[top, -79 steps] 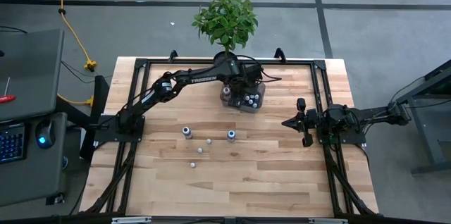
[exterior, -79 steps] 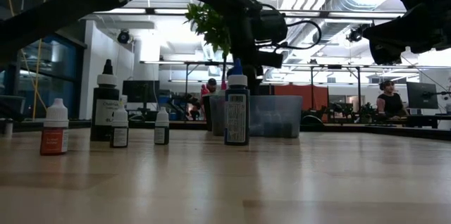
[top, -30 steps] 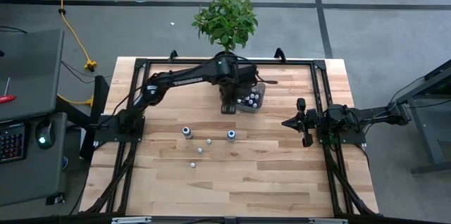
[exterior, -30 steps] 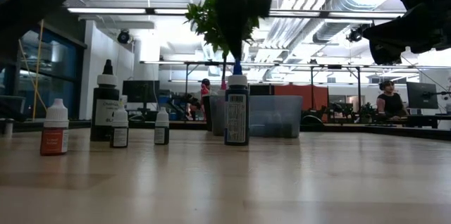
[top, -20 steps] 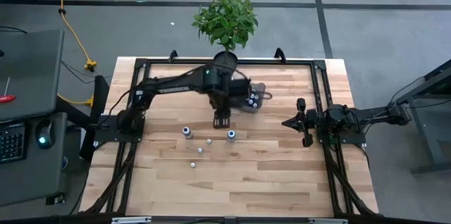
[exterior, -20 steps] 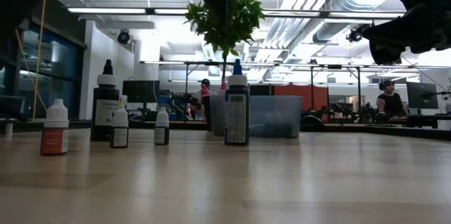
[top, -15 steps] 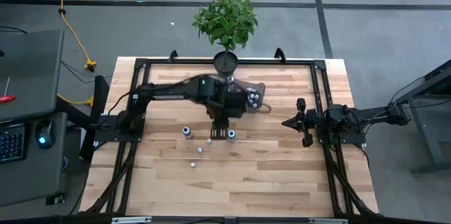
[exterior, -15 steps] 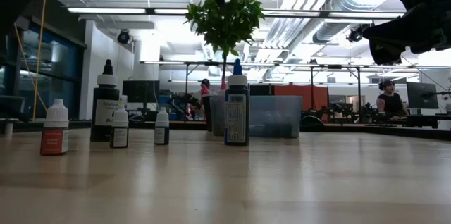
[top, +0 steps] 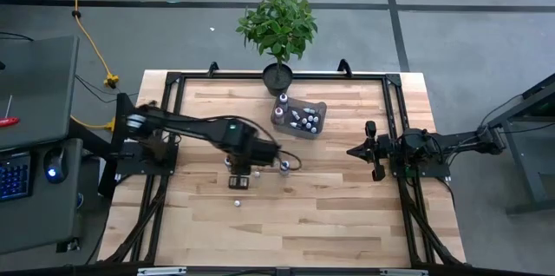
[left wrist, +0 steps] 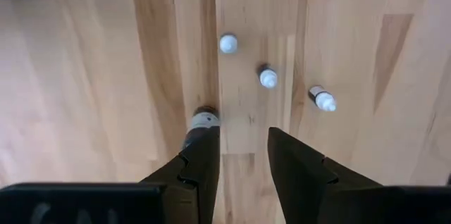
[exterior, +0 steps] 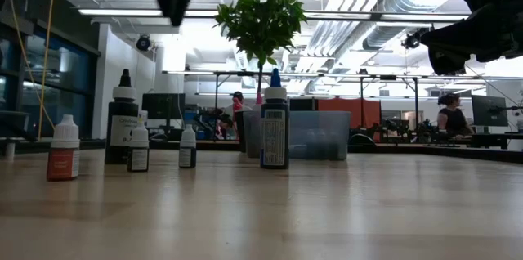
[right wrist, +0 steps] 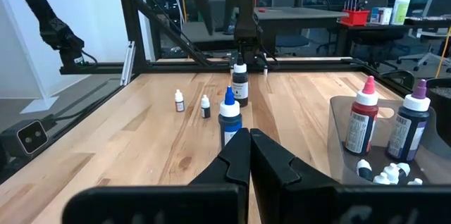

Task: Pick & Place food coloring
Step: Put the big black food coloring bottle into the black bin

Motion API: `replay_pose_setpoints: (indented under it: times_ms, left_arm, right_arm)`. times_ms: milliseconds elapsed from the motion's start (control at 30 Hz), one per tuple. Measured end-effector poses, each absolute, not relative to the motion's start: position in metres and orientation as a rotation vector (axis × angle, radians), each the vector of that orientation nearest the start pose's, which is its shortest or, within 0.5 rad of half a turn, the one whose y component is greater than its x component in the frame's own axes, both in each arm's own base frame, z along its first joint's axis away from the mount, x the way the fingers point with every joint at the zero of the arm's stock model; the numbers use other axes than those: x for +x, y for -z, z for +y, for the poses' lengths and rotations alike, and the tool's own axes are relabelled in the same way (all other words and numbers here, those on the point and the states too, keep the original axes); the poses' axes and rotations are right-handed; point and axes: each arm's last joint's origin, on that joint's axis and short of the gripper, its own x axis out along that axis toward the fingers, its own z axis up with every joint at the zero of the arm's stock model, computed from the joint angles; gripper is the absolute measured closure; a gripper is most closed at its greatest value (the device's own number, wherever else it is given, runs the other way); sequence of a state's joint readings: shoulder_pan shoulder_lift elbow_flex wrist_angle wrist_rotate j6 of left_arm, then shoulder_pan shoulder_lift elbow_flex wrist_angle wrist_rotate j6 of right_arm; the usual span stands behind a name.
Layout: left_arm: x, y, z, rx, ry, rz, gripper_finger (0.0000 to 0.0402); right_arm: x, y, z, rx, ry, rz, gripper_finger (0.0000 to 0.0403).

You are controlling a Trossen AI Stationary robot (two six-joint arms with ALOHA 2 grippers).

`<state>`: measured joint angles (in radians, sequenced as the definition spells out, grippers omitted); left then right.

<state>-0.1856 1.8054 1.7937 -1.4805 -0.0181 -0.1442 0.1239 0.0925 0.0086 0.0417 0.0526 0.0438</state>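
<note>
Five loose bottles of food coloring (exterior: 274, 129) stand upright on the pale, straight-grained wooden table (top: 347, 215), long axes vertical and caps pointing up. They sit near the table's middle. The blue-capped bottle (right wrist: 229, 122) is a slim cylinder with a pointed nozzle and a dark label. The dark-capped bottle (exterior: 122, 121) is broader and about as tall. Three small bottles (exterior: 64, 150) have whitish caps, and one carries an orange label. More bottles stand in the clear plastic bin (top: 314, 127) towards the far edge, among them a red-capped bottle (right wrist: 363, 122) and a purple-capped bottle (right wrist: 411, 125), both upright against its see-through wall. A leafy potted plant (top: 277, 24) stands on the table at the far edge.

From its base at the left edge, the left arm reaches low across to the table's middle. Its wrist is bent so that the left gripper (top: 239, 174) points straight down over the loose bottles. The two dark, angular fingers (left wrist: 204, 160) stand parted with only bare wood between them. One whitish cap (left wrist: 204, 120) shows just beside one fingertip, outside the gap. Three other caps (left wrist: 268, 77) lie a little farther off.

At the table's right edge the right arm waits, stretched level. The right gripper (top: 357, 150) points left with its fingers pressed together on nothing.
</note>
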Motion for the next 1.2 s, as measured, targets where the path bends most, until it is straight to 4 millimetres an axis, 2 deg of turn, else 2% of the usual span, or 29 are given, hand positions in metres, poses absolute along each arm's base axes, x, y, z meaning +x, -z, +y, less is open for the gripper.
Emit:
replay_pose_setpoints:
  times_ms: [167, 333, 467, 700, 1033, 1200]
  left_arm:
    - [0.286, -0.301, -0.054, -0.049, -0.002, 1.404, 0.0285]
    - [0.244, -0.288, -0.044, -0.071, -0.068, 1.402, 0.0285]
    - [0.224, -0.285, -0.039, -0.027, -0.094, 1.383, 0.0285]
    - [0.214, -0.279, -0.033, 0.162, -0.129, 1.333, 0.0274]
    - [0.219, -0.268, -0.033, 0.190, -0.115, 1.288, 0.0168]
    - [0.219, -0.262, -0.034, 0.190, -0.079, 1.290, 0.0142]
  right_arm:
    - [0.102, -0.163, 0.011, 0.040, -0.071, 0.044, 0.0400]
    - [0.102, -0.163, 0.011, 0.040, -0.071, 0.044, 0.0400]
    - [0.102, -0.163, 0.011, 0.040, -0.071, 0.044, 0.0400]
    - [0.102, -0.163, 0.011, 0.040, -0.071, 0.044, 0.0400]
    - [0.102, -0.163, 0.011, 0.040, -0.071, 0.044, 0.0400]
    - [0.102, -0.163, 0.011, 0.040, -0.071, 0.044, 0.0400]
